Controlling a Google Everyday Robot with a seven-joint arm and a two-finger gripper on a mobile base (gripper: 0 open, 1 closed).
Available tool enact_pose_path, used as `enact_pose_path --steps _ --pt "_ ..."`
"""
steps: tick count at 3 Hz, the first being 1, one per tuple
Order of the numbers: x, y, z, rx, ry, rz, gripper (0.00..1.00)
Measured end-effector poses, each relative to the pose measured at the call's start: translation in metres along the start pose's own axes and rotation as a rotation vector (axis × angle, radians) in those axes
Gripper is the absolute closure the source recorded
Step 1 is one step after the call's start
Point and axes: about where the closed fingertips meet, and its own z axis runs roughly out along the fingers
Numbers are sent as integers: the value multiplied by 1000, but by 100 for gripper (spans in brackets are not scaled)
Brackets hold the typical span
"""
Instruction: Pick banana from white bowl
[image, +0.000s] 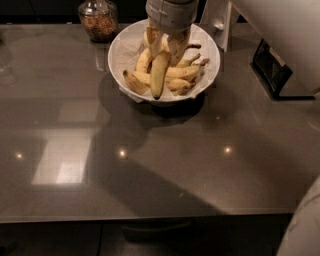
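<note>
Banana (159, 75) is hanging nearly upright over the white bowl (120, 47), black tip pointing down at the pile. The gripper (166, 42) is sitting just above the bowl's middle, clenching the banana's top end. Grasp looks made, lift-out in hand. Next move is calling for a straight rise clearing the other bananas (182, 72) and the rim.

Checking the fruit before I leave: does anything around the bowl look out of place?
Only one thing: the long yellow banana with a black tip stands almost on end over the wide white paper-lined bowl's middle, unlike the bananas lying flat, because the gripper, above the bowl, grips its top. Nothing spilled.
</note>
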Motion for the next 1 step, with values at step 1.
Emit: enact_pose_path --steps 1 --pt "-9 17 -20 34 -90 42 100"
